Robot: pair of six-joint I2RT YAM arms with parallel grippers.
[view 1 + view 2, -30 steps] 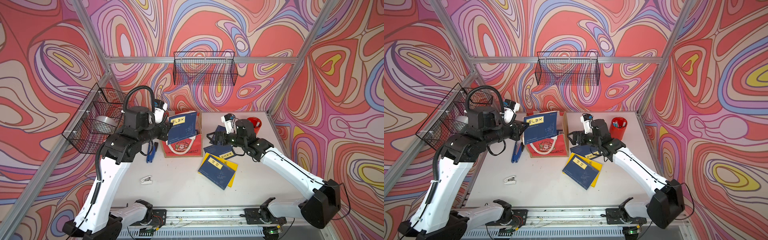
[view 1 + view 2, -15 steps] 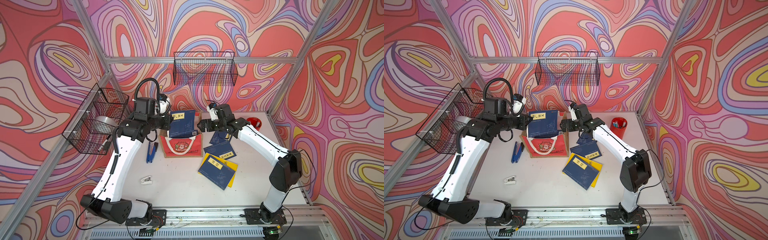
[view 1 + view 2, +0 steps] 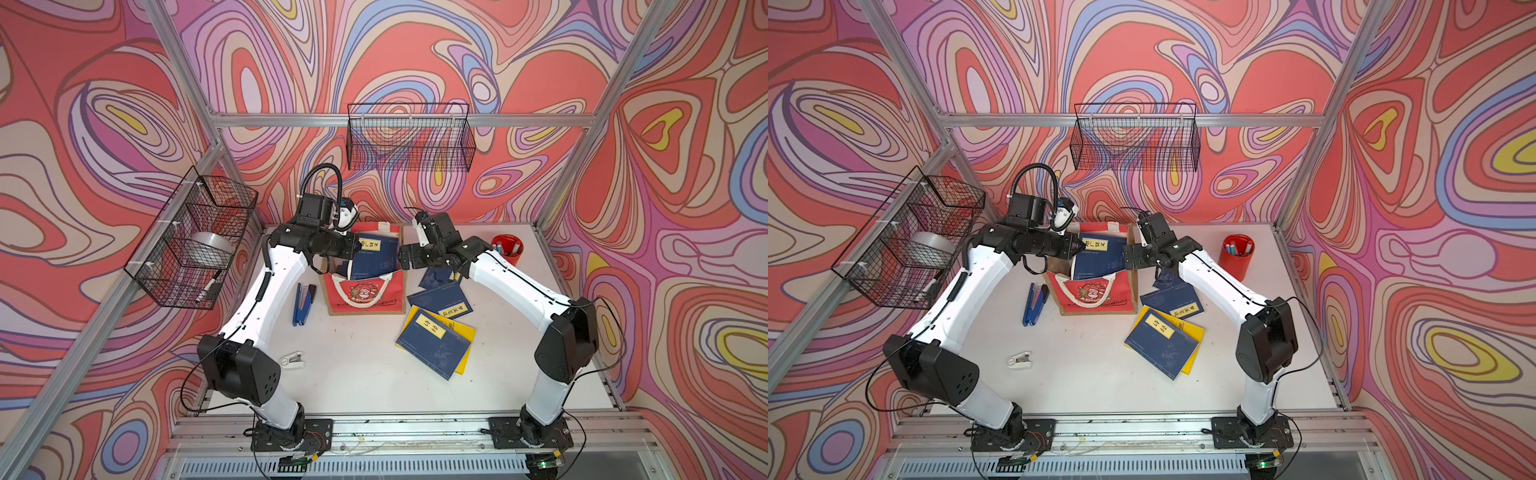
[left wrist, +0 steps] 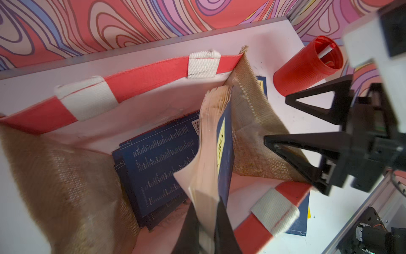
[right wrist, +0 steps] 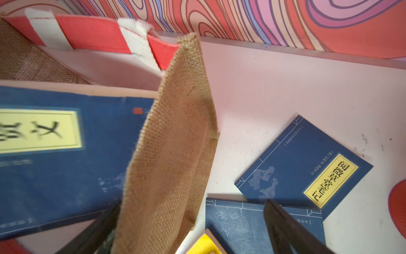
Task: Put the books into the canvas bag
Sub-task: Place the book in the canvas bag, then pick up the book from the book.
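The left claw (image 4: 206, 213) is clamped narrow on one end of a thin navy softcover book with a yellow title label (image 4: 224, 154). The book hangs on edge in the mouth of the boxy jute-and-red canvas bag (image 3: 365, 299), above other navy books lying flat on the bag's floor (image 4: 158, 158). The right claw (image 3: 403, 261) stands wide, straddling the bag's tan right side wall (image 5: 175, 132) without gripping it. More books (image 3: 432, 343) lie on the white tabletop (image 3: 353, 374) right of the bag. The held book's pages fan loose, so on release it may snag that slack wall or land on the right claw's inner finger.
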